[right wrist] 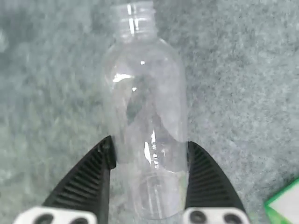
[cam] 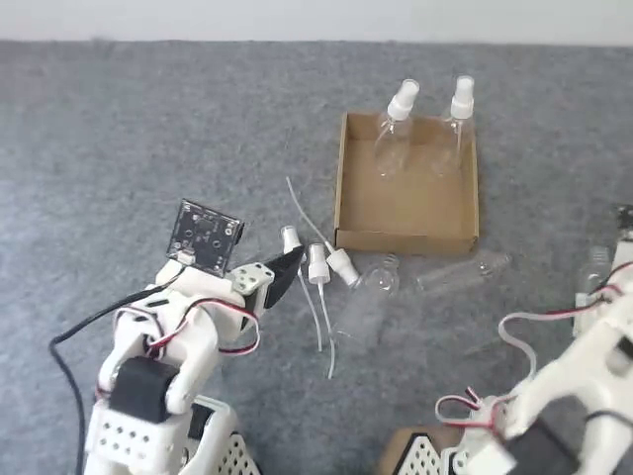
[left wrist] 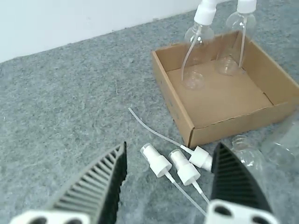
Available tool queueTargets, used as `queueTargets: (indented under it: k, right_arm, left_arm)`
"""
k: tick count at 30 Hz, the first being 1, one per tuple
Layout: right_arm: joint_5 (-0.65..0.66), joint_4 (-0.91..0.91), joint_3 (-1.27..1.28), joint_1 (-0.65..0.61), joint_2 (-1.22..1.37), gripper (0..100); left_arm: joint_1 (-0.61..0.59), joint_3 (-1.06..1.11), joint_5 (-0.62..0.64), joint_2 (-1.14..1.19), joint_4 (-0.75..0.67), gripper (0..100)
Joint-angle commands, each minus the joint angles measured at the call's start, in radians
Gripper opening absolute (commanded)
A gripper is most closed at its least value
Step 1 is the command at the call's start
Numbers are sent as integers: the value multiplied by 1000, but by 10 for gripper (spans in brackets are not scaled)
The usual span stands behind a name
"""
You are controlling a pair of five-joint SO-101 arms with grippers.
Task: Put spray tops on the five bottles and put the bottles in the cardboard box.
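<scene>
Nearest me, my right hand [right wrist: 149,142] is clenched on a bare bottle [right wrist: 145,93]. Both jaws press against its lower sides, and the open neck points away from the wrist. I judge this low grip is meant to leave the neck free for a top. From above, this bottle is on the right side of the desk [cam: 148,129], well apart from the other things.

My left hand [left wrist: 171,147] is released, its jaws spread wide and holding nothing. It hangs just short of the three loose spray tops [left wrist: 184,169], which lie side by side on the grey desk with their thin dip tubes [left wrist: 154,132] trailing out. I read the wide spread as readiness to take one top.

Just past the tops, a second bare bottle [cam: 368,297] lies on its side, with a third bare bottle [cam: 460,274] to its right. Both are just in front of the cardboard box [cam: 406,240]. Three bare bottles and three tops, so the count matches.

Farther off, two capped bottles [cam: 396,134] stand side by side against the box's far wall. That likely keeps the front of the box floor open for the other three. By my reckoning, two of five are done.

I can read no writing. The bottles are clear and unlabelled, the box is plain, and the marks on the small circuit board [cam: 206,236] on my left arm are too small to read.
</scene>
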Motion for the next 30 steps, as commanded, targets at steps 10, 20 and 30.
queueTargets:
  k: [10, 20, 30]
  right_arm:
    - [-64, 111, -428, -39, 484, 70]
    - [-58, 113, -427, -97, 492, 71]
    - [-64, 116, -427, -102, 492, 71]
  left_arm:
    - [-72, -272, 92, 723, -43, 265]
    - [-71, -444, 169, 1231, -175, 226]
    - [-52, -535, 213, 1458, -258, 224]
